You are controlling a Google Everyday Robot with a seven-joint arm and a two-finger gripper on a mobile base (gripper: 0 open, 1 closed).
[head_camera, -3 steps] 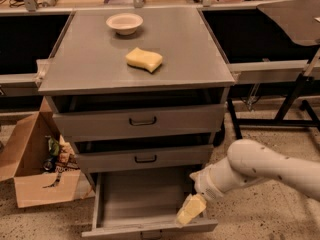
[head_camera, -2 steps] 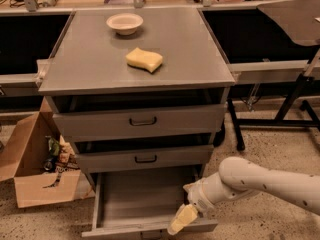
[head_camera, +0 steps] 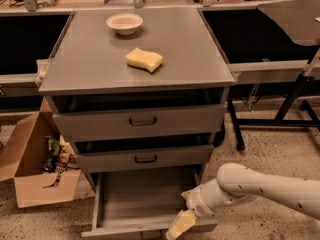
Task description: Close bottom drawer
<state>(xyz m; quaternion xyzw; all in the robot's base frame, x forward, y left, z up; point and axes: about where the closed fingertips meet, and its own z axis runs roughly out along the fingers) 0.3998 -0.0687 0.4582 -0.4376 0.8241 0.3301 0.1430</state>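
Gripper (head_camera: 177, 226) sits at the bottom edge of the frame, right of centre, on the end of a white arm (head_camera: 265, 191) that reaches in from the lower right. It lies over the right part of the front panel of the bottom drawer (head_camera: 135, 199). Whether it presses on that panel or is just beside it cannot be told; the jaws stand apart, and nothing shows in their hold.

That drawer is pulled well out at the lower centre, its flat grey floor bare, and its front runs along the frame's bottom edge. The step in hand looks like the approach to the push. The next move calls for firm contact on the front panel, then a straight shove toward the cabinet, kept square so the drawer does not bind on its runners.

Above it are the middle drawer (head_camera: 145, 159) and the top drawer (head_camera: 142, 120), each with a dark bar handle. At lower left an open cardboard box (head_camera: 30, 179) holds packets. Their print is too small to read, and no other writing shows.

On the grey cabinet surface (head_camera: 90, 59) lies a yellow sponge (head_camera: 144, 60), and farther back a pale bowl (head_camera: 124, 23).
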